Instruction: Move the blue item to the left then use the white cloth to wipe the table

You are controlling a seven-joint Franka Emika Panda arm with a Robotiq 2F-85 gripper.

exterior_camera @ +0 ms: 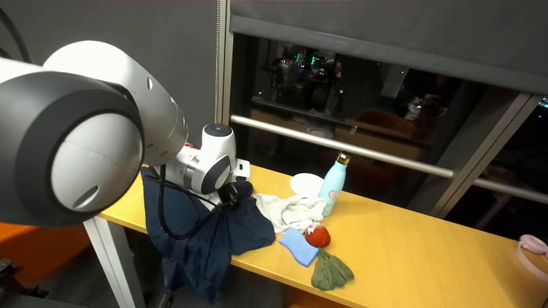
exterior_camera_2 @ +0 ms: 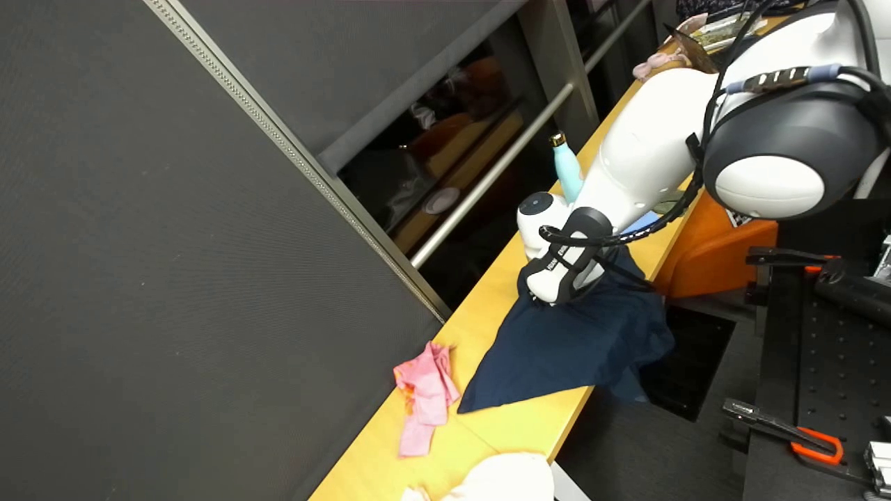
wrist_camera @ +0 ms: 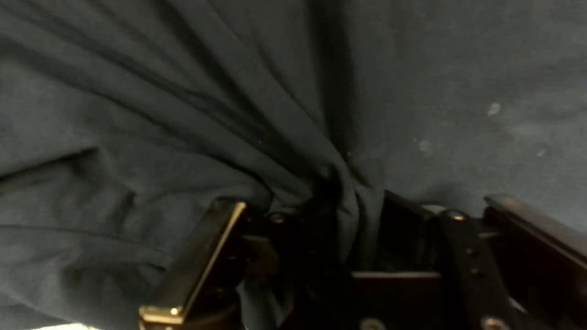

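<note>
While the jaws pinch a fold of the blue cloth (exterior_camera_2: pixel 550 355), which hangs partly over the edge of the bench (exterior_camera: pixel 406 244) beside the white cloth (exterior_camera: pixel 289 213), best lift slightly, then pull left slowly.

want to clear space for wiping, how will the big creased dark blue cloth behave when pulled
The dark blue cloth is probably floppy: deep folds converge at the gripper's black fingers. It may sag or trail, since part hangs off the yellow wood-toned table. Rolling seems unlikely, as it lies mostly spread out.
</note>
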